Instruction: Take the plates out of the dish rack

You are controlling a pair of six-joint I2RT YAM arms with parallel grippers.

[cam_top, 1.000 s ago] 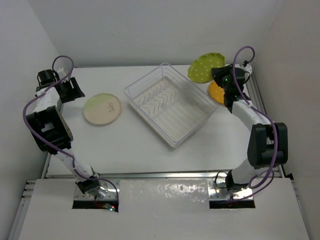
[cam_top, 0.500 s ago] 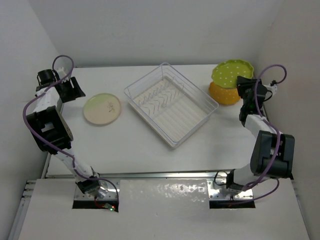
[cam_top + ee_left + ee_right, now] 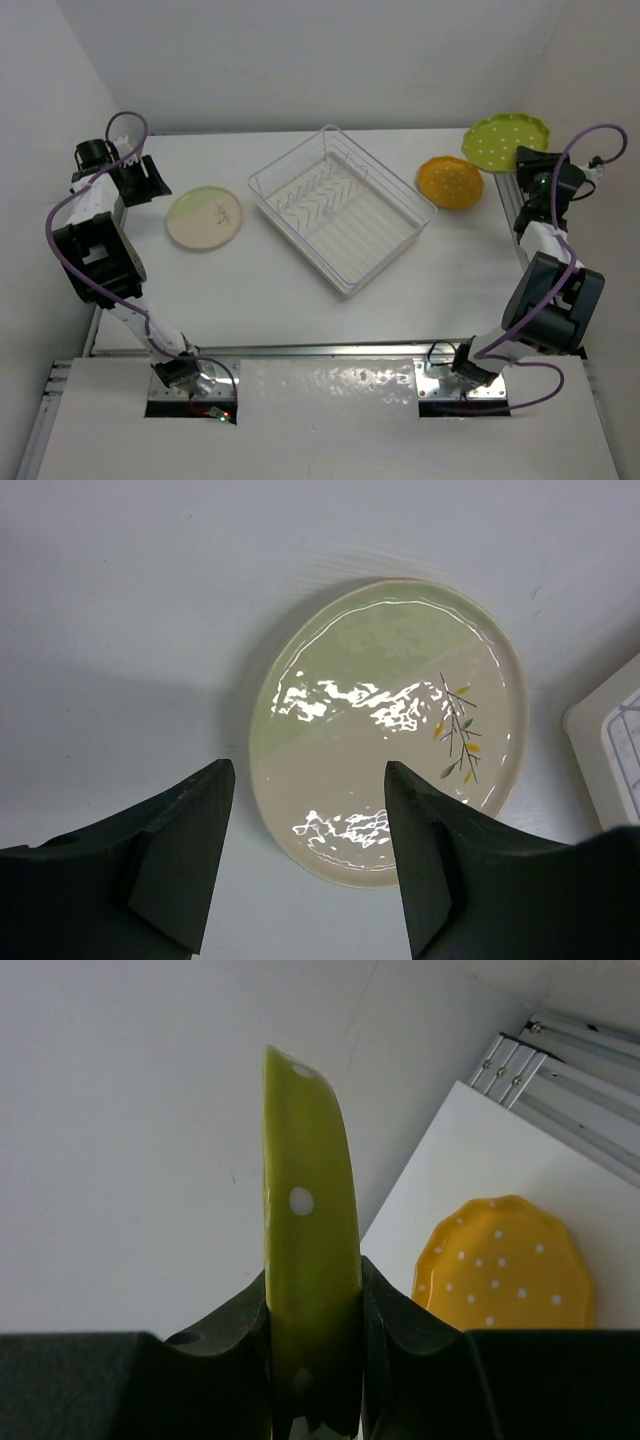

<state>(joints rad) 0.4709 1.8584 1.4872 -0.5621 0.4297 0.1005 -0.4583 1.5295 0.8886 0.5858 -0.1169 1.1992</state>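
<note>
Green dotted plate [image 3: 507,142] is hanging in the right gripper [image 3: 312,1310] at the table's far right edge.
Jaws are clamping its rim. Orange-yellow dotted plate [image 3: 450,182] is lying between it and the white wire dish rack [image 3: 342,208]. Pale green-and-cream plate [image 3: 390,730] is lying left, under the left gripper [image 3: 308,810], fingers parted. White table [image 3: 250,290] is sitting between white walls [image 3: 300,60].

dish rack [image 3: 365,235] centre — cream-green plate [image 3: 205,217] left, orange plate [image 3: 450,182] right; right fingers [image 3: 528,160] grip green dotted plate [image 3: 503,140]
</note>
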